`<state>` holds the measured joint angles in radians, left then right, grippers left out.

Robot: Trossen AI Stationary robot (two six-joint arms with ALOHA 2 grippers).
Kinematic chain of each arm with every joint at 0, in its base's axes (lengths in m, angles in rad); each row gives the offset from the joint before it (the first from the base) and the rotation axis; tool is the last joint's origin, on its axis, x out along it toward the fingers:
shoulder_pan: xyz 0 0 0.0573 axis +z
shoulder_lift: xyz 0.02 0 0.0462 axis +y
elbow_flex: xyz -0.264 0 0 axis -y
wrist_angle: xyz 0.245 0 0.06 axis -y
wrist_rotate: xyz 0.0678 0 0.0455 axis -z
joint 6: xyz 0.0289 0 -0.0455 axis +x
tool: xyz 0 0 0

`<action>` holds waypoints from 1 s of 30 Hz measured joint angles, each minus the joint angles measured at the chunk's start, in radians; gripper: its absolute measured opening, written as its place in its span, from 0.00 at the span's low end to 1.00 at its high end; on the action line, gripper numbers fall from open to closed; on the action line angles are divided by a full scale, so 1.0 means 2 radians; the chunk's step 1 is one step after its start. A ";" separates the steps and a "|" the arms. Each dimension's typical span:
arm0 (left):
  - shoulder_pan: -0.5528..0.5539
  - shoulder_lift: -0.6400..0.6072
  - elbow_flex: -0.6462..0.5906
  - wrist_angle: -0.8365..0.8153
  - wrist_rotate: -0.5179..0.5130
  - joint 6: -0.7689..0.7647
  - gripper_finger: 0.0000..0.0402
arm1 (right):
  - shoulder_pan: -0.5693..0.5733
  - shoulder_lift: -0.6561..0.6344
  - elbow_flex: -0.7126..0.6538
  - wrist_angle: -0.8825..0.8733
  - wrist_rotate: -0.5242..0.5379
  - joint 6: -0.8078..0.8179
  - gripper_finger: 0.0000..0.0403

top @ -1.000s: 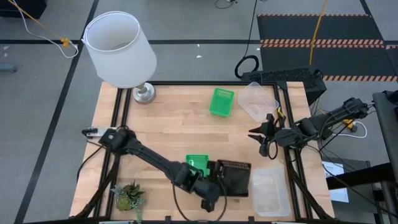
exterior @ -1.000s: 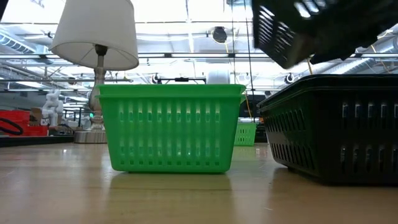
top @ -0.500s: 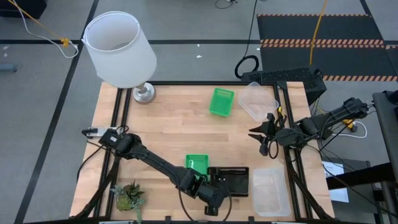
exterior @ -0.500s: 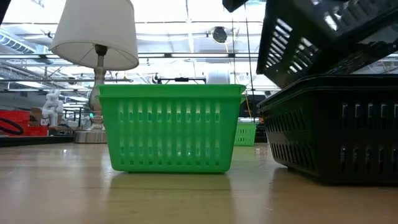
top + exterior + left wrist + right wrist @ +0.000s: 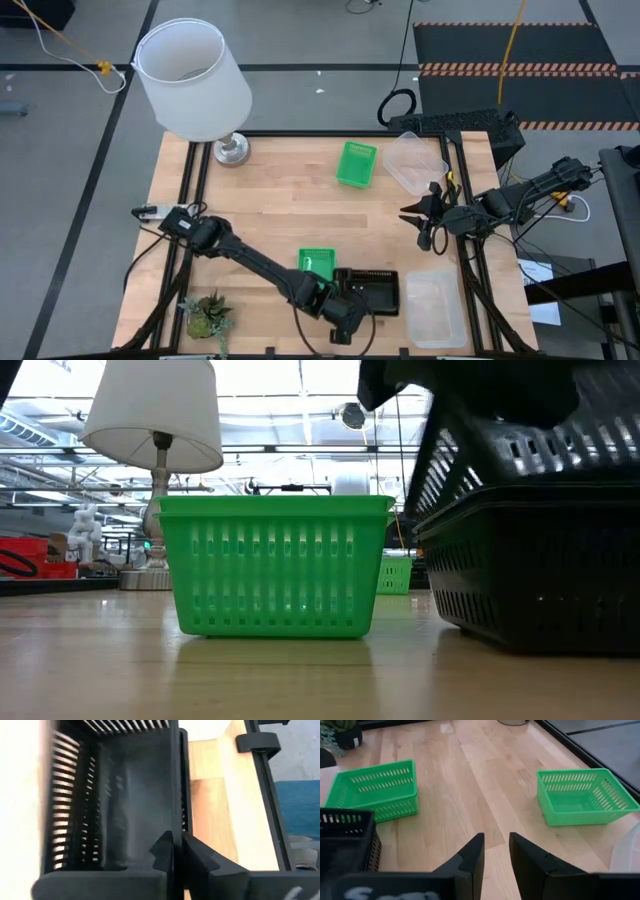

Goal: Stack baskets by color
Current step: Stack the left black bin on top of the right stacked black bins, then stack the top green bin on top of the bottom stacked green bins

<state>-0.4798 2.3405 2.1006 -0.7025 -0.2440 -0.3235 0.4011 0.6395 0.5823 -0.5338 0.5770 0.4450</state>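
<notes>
My left gripper is near the table's front edge, shut on a black basket. That basket sits tilted in the mouth of a second black basket, which stands on the table. A green basket stands just left of the black pair. Another green basket stands toward the far edge. A clear basket lies at the far right and another at the near right. My right gripper waits above the table's right side, open, with nothing between its fingers. My left gripper pinches the upper black basket's near long wall, close to its left end. One finger is inside the basket and one outside, lying along the wall. The fingers slant down from the table's left. The basket rests tilted in the lower black basket.
A white lamp stands at the far left corner and a small potted plant at the near left corner. Black rails run along the table's sides. Bare wood lies in the table's middle.
My left gripper has gone down and a little toward the table's right edge with the black basket, rolling as it went. The basket, earlier held tilted above the lower black one, has sunk into its mouth and turned nearly square with it.
</notes>
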 joint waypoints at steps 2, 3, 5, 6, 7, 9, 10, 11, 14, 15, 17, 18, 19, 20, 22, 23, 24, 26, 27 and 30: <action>0.001 0.000 0.000 0.000 0.000 0.002 0.13 | 0.000 0.000 0.000 0.000 0.000 0.000 0.21; 0.001 0.000 0.000 0.000 0.000 0.002 0.14 | 0.000 0.000 0.000 0.001 0.000 0.000 0.21; 0.001 0.000 0.000 0.000 0.000 0.002 0.17 | 0.000 0.000 0.000 0.002 -0.001 -0.001 0.21; 0.000 0.000 0.000 0.000 0.000 0.002 0.19 | 0.000 0.000 0.000 0.002 0.000 -0.001 0.21; 0.001 0.000 0.000 0.000 0.000 0.001 0.21 | 0.000 0.000 0.000 0.002 -0.001 -0.001 0.21; 0.002 0.000 0.000 0.002 0.000 0.001 0.24 | 0.000 0.000 0.000 0.003 -0.001 -0.001 0.21; 0.002 0.000 0.000 0.005 0.000 0.002 0.26 | 0.000 0.000 0.000 0.003 -0.001 -0.002 0.21; 0.003 0.000 0.000 0.009 0.000 0.004 0.28 | 0.000 0.000 0.000 0.003 -0.001 -0.002 0.21; 0.007 -0.004 0.000 0.008 0.000 0.010 0.34 | 0.000 0.000 0.000 0.003 -0.001 -0.002 0.21; 0.009 -0.007 0.000 0.008 0.000 0.014 0.35 | 0.000 0.000 0.000 0.003 -0.001 -0.002 0.21; 0.013 -0.019 0.000 -0.003 0.000 0.026 0.37 | 0.000 0.000 0.000 0.003 -0.001 -0.004 0.21; 0.016 -0.026 0.000 -0.011 0.000 0.032 0.37 | 0.000 0.000 0.000 0.003 -0.001 -0.004 0.21; 0.020 -0.034 0.000 -0.018 -0.001 0.037 0.37 | 0.000 0.000 0.000 0.003 -0.001 -0.003 0.21; 0.023 -0.043 0.000 -0.028 -0.003 0.045 0.37 | 0.000 0.000 0.000 0.003 -0.001 -0.002 0.21; 0.029 -0.059 0.000 -0.056 -0.021 0.058 0.35 | 0.000 0.002 0.000 0.003 -0.001 0.001 0.21; 0.032 -0.069 0.000 -0.071 -0.037 0.065 0.34 | 0.000 0.002 0.000 0.003 -0.001 0.002 0.21; 0.035 -0.078 0.000 -0.090 -0.056 0.071 0.33 | 0.000 0.004 0.000 0.004 -0.001 0.002 0.21; 0.043 -0.094 0.000 -0.121 -0.099 0.081 0.30 | 0.000 0.010 0.000 0.007 -0.001 0.003 0.21; 0.048 -0.101 0.001 -0.134 -0.117 0.085 0.29 | 0.000 0.014 0.000 0.009 0.000 0.003 0.21; 0.064 -0.115 0.000 -0.168 -0.141 0.087 0.25 | -0.001 0.030 0.000 0.025 0.009 -0.006 0.21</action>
<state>-0.3513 2.1107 2.1013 -1.0382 -0.5259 -0.1501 0.3988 0.7005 0.5823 -0.4840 0.5948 0.4338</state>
